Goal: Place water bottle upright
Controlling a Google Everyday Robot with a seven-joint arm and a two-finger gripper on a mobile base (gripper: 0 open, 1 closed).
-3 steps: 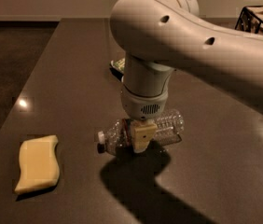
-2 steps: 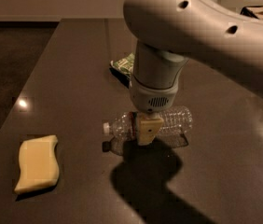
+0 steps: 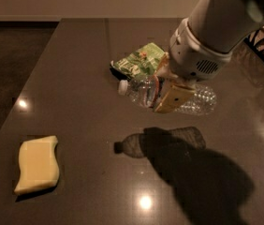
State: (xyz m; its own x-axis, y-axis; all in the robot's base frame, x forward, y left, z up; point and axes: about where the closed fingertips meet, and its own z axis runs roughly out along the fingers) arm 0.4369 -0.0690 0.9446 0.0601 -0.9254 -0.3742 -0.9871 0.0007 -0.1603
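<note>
The white robot arm reaches in from the far right, and its gripper (image 3: 165, 92) is clamped on the small clear ribbed plastic water bottle (image 3: 141, 92), tan fingers (image 3: 173, 100) pinching its labelled middle. The bottle is held on its side, white cap (image 3: 122, 86) pointing left, up off the dark glossy tabletop (image 3: 76, 78). Its shadow (image 3: 160, 142) falls separately on the surface, nearer the camera. Just beyond the bottle lies a crumpled green snack bag (image 3: 139, 62). Near left, well apart, sits a wavy yellow sponge (image 3: 37, 164). Ceiling lights glint off the table. Far right, a black wire basket (image 3: 263, 41). At far left, dark floor (image 3: 10, 69) meets a pale wall (image 3: 76, 1).
</note>
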